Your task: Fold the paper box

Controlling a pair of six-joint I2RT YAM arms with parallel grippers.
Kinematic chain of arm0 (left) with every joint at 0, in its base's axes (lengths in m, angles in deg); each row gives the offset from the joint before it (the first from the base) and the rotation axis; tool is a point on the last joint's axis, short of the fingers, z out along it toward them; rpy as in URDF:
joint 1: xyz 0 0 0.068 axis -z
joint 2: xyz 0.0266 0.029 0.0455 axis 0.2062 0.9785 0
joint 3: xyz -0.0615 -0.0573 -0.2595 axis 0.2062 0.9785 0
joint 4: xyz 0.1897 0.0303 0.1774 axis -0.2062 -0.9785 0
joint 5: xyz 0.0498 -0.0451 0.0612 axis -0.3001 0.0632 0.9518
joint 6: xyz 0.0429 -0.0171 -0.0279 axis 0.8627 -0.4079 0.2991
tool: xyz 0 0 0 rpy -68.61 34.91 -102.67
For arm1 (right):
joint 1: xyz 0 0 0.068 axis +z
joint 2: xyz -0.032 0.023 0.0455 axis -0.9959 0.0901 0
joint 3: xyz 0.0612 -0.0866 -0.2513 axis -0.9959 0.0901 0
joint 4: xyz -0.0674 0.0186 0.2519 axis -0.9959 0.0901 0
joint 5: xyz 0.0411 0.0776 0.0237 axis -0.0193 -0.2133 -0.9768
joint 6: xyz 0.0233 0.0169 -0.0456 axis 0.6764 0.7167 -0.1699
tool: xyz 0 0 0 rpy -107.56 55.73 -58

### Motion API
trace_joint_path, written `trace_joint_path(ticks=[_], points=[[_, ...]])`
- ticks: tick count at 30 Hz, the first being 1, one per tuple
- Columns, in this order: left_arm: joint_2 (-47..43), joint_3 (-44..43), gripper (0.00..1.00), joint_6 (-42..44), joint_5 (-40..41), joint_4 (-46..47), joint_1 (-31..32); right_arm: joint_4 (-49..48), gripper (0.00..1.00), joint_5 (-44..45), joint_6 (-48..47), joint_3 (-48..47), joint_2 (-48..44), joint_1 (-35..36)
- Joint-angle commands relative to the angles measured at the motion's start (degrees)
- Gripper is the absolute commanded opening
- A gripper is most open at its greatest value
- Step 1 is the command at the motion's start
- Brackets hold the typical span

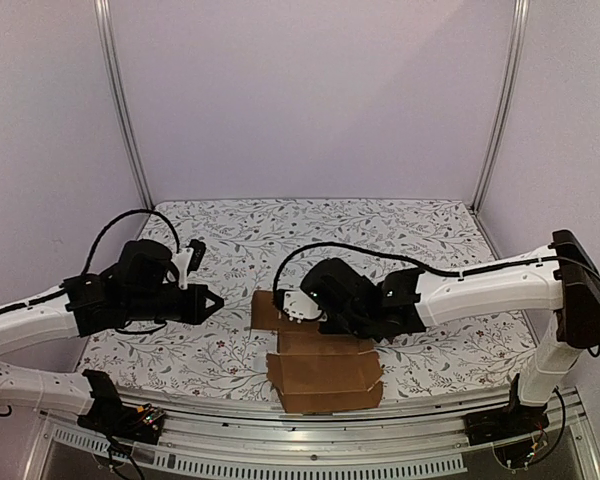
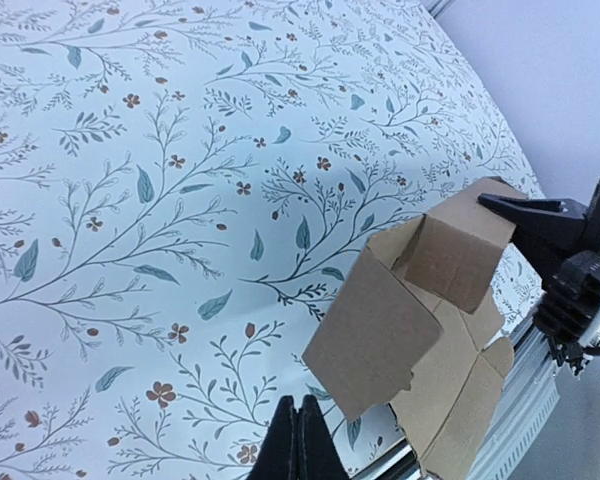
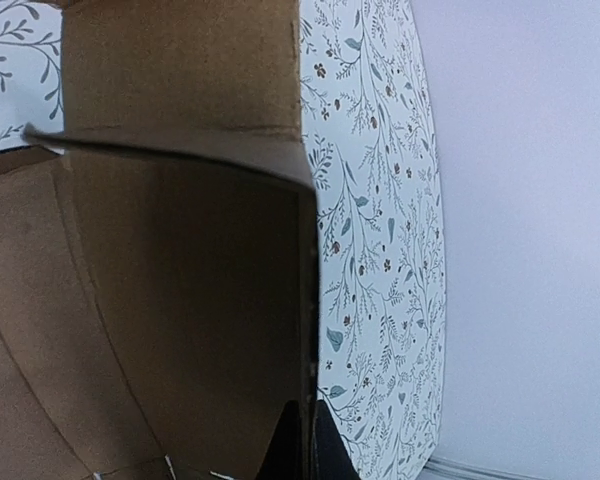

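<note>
Starting at the near edge of the table (image 1: 200, 365), we find the paper box (image 1: 325, 385) lying just ahead of the arm bases, roughly midway between them, with its nearest panels flat on the surface. Its long axis runs away from us, near edge toward far wall, and a creased flap steps out to the left at the far end.

Further in, one panel stands raised, and that is where our right gripper (image 1: 298, 305) sits. The right wrist view shows its fingertips drawn together at a cardboard edge, so we judge them pinched on that raised panel, though the contact itself is partly hidden.

Level with it and off to the left, our left gripper (image 1: 217, 301) hovers apart from the cardboard, its fingers pressed together on nothing and pointing rightward at the far-left flap. So the box lies to the right of the left fingers — near, not touching — and the right arm is the one on the work. We judge the next fold calls for the left fingers to travel right along that line.
</note>
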Motion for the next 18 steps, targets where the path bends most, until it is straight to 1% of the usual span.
trace_joint_path(ticks=[1, 5, 10, 12, 15, 16, 18], points=[[4.3, 3.9, 0.0, 1.2, -2.2, 8.7, -1.4, -8.8, 0.0, 4.7, -5.0, 2.8, -2.7, 2.0], [8.9, 5.1, 0.0, 1.5, -4.1, 14.0, -1.8, -11.7, 0.0, 7.7, -7.9, 4.0, -2.0, 3.6], [12.8, 6.1, 0.01, 2.9, -7.0, 19.8, -2.2, -13.0, 0.0, 6.8, -8.6, 5.4, -1.9, 4.1], [13.8, 6.6, 0.06, 3.5, -8.4, 21.9, -2.2, -13.0, 0.0, 6.5, -8.9, 5.6, -1.8, 4.2], [14.5, 7.4, 0.2, 4.6, -9.8, 24.9, -2.2, -12.9, 0.0, 5.9, -9.6, 5.9, -1.8, 4.2], [14.7, 7.7, 0.27, 5.0, -10.2, 25.5, -2.2, -12.9, 0.0, 5.9, -9.7, 5.9, -1.9, 4.2], [15.0, 8.3, 0.34, 5.6, -10.5, 26.9, -2.3, -13.0, 0.0, 5.5, -9.9, 6.1, -1.9, 4.2]])
